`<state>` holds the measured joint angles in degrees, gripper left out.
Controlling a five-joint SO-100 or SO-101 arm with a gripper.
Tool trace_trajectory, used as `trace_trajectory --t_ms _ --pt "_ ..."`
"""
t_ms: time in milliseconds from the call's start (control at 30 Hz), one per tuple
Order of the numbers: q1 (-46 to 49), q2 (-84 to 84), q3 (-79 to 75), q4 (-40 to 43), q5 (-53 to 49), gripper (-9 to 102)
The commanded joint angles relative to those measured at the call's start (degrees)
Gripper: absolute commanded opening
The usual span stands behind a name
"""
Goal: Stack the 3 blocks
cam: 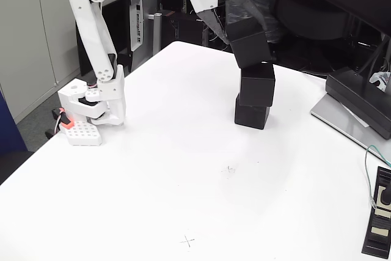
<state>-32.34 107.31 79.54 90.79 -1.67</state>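
Three black blocks stand in a column at the far middle of the white table (183, 169). The bottom block (251, 115) rests on the table, with the middle block (256, 84) on it, shifted slightly right. The top block (248, 42) is tilted, its lower edge at the middle block's top face. My gripper (243, 24) comes down from the upper left and is shut on this top block. Its fingers are blurred against the dark background.
The arm's white base (91, 108) is clamped at the table's left edge. A grey slab (345, 120) with a black unit (360, 99) on it lies at the right edge. A flat black labelled device (380, 221) and a green wire (368, 169) lie at the near right.
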Motion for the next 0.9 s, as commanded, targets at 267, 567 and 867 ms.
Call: trace_trajectory --t_ms 267,567,867 --pt "-0.09 1.49 -0.18 -0.44 0.35 -1" --pt "5.62 1.49 -0.18 -0.44 -0.09 -1" --pt "6.15 1.41 -0.18 -0.44 0.18 -1"
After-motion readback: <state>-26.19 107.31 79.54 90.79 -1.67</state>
